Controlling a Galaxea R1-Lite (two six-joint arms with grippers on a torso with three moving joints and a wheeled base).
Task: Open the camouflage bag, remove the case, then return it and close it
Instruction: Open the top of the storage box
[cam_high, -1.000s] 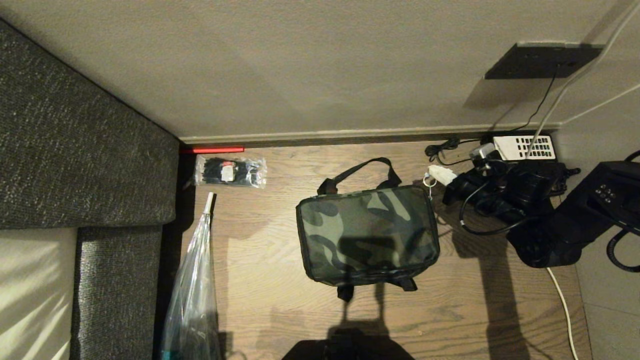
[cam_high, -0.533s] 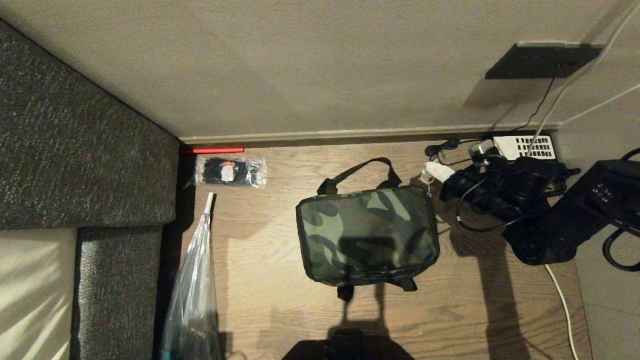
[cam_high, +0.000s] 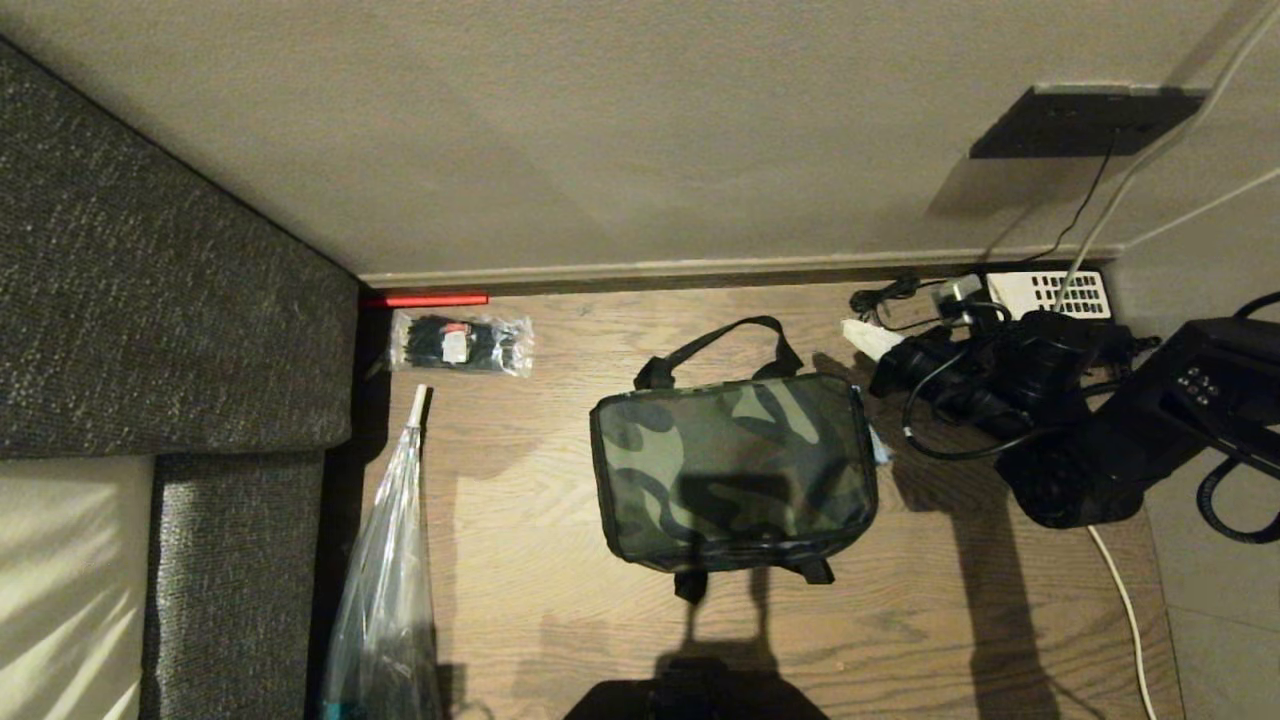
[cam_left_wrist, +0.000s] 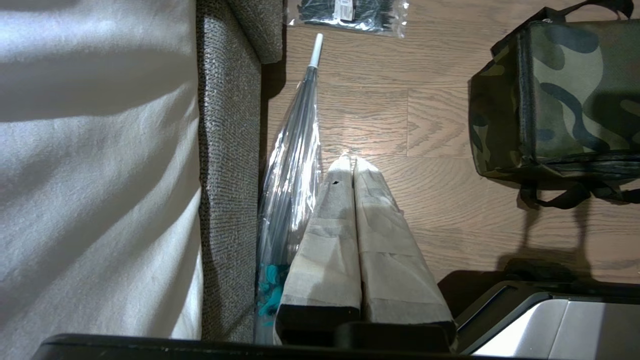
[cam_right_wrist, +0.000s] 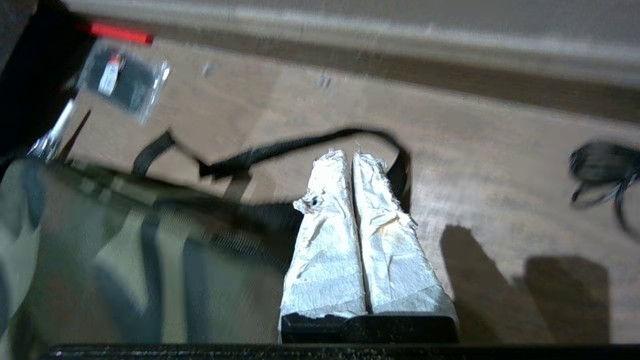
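The camouflage bag (cam_high: 735, 470) lies closed on the wooden floor, its black strap handle (cam_high: 720, 345) looping toward the wall. My right gripper (cam_high: 865, 338) hovers by the bag's far right corner, taped fingers pressed together and holding nothing. In the right wrist view this gripper (cam_right_wrist: 350, 157) sits just in front of the strap (cam_right_wrist: 280, 147), with the bag (cam_right_wrist: 100, 240) beside it. My left gripper (cam_left_wrist: 350, 162) is parked high and shut, apart from the bag (cam_left_wrist: 575, 95). The case is hidden from view.
A grey sofa (cam_high: 150, 300) fills the left side. A clear-wrapped umbrella (cam_high: 390, 560) and a packet of black ties (cam_high: 460, 343) lie beside it. A white device (cam_high: 1050, 293) and cables sit by the wall behind my right arm.
My right gripper has drifted a little toward the wall and leftward, from beside the bag's far right corner to just beyond it. The bag has barely shifted.
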